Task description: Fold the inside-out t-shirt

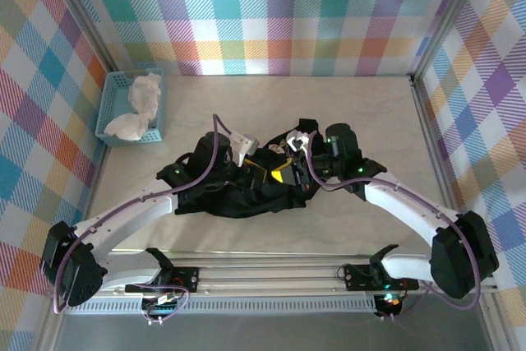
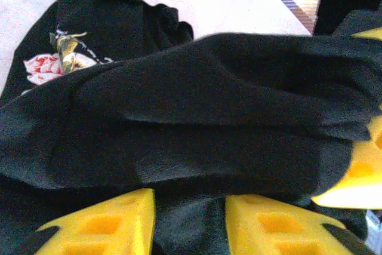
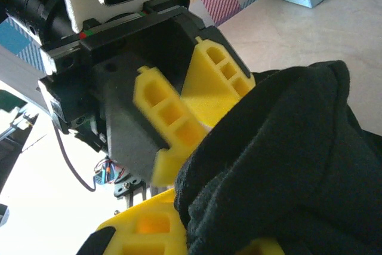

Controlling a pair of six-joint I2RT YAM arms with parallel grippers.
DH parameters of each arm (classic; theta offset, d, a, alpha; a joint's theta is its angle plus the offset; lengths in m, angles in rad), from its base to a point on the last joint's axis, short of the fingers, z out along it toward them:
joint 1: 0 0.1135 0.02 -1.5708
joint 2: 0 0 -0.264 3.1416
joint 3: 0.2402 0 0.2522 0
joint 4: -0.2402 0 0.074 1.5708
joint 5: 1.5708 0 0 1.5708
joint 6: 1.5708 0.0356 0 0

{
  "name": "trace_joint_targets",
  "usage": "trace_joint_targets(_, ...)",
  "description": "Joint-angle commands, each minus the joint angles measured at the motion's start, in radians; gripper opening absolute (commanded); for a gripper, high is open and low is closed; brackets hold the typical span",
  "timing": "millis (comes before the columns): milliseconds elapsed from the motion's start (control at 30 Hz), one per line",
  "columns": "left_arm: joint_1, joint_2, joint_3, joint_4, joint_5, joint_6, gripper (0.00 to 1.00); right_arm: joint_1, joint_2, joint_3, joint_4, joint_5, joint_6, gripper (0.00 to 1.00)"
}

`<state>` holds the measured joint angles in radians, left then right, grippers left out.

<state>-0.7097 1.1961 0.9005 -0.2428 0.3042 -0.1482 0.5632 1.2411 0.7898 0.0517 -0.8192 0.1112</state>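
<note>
Top external view: the desk (image 1: 370,121) carries the black t-shirt (image 1: 238,203), bunched at the frame's centre and not yet folded. I judge it must next be pulled flat. The right gripper (image 3: 203,237) is pressed together on a fold. The left gripper (image 2: 188,204) has cloth between its fingers; whether it pinches, I cannot tell. The rose print (image 2: 45,67) is mostly hidden.

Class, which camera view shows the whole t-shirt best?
The top view: the t-shirt lies bunched on the table, its outline partly hidden by the arms. The left wrist view shows close black folds and the rose print; the right wrist view shows one black fold up close.
</note>
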Motion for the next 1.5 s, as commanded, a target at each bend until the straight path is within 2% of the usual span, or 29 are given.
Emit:
trace_joint_targets(0, -0.006, 0.002, 0.032, -0.011, 0.003, 0.007, 0.14, -0.003, -0.045, 0.041, -0.043, -0.011, -0.071, 0.00)
trace_joint_targets(33, -0.001, -0.003, 0.032, -0.012, 0.012, 0.004, 0.07, -0.003, -0.051, 0.047, -0.066, -0.001, -0.093, 0.00)
trace_joint_targets(100, 0.011, -0.024, 0.021, 0.007, 0.037, -0.011, 0.00, -0.004, -0.062, 0.048, -0.095, 0.017, -0.122, 0.00)
trace_joint_targets(267, 0.071, -0.100, -0.032, 0.111, 0.164, -0.126, 0.00, -0.003, -0.073, 0.077, -0.182, 0.102, -0.181, 0.00)
trace_joint_targets(400, 0.123, -0.140, -0.068, 0.226, 0.325, -0.262, 0.00, 0.003, -0.065, 0.118, -0.244, 0.248, -0.177, 0.03)
trace_joint_targets(467, 0.134, -0.150, -0.069, 0.232, 0.359, -0.288, 0.00, 0.004, -0.060, 0.126, -0.237, 0.248, -0.162, 0.02)
trace_joint_targets(500, 0.134, -0.155, -0.068, 0.228, 0.363, -0.290, 0.00, 0.004, -0.058, 0.129, -0.232, 0.253, -0.155, 0.03)
trace_joint_targets(567, 0.136, -0.159, -0.069, 0.225, 0.361, -0.304, 0.00, 0.004, -0.048, 0.148, -0.254, 0.302, -0.146, 0.12)
trace_joint_targets(667, 0.136, -0.160, -0.072, 0.249, 0.369, -0.334, 0.00, 0.004, -0.032, 0.176, -0.282, 0.361, -0.113, 0.18)
trace_joint_targets(700, 0.136, -0.160, -0.073, 0.250, 0.363, -0.335, 0.00, 0.004, -0.027, 0.182, -0.282, 0.361, -0.100, 0.16)
trace_joint_targets(767, 0.136, -0.160, -0.071, 0.236, 0.332, -0.326, 0.00, 0.005, -0.020, 0.181, -0.260, 0.325, -0.075, 0.05)
trace_joint_targets(800, 0.134, -0.162, -0.064, 0.199, 0.274, -0.309, 0.00, 0.005, -0.019, 0.174, -0.231, 0.292, -0.052, 0.00)
trace_joint_targets(867, 0.112, -0.168, -0.041, 0.087, 0.119, -0.238, 0.00, 0.004, -0.014, 0.167, -0.186, 0.228, -0.013, 0.00)
trace_joint_targets(933, 0.071, -0.177, -0.030, 0.007, -0.005, -0.158, 0.19, 0.004, -0.002, 0.174, -0.163, 0.199, 0.031, 0.00)
trace_joint_targets(1000, 0.040, -0.191, -0.039, -0.007, -0.049, -0.129, 0.36, 0.003, 0.008, 0.185, -0.163, 0.190, 0.052, 0.00)
trace_joint_targets(1133, -0.004, -0.191, -0.065, 0.001, -0.072, -0.094, 0.58, 0.003, 0.022, 0.201, -0.163, 0.180, 0.067, 0.00)
trace_joint_targets(1233, -0.016, -0.156, -0.060, -0.023, -0.091, -0.059, 0.69, 0.003, 0.025, 0.203, -0.163, 0.179, 0.073, 0.00)
trace_joint_targets(1467, -0.043, -0.077, -0.046, -0.027, -0.110, -0.007, 0.79, 0.003, 0.021, 0.217, -0.192, 0.205, 0.068, 0.00)
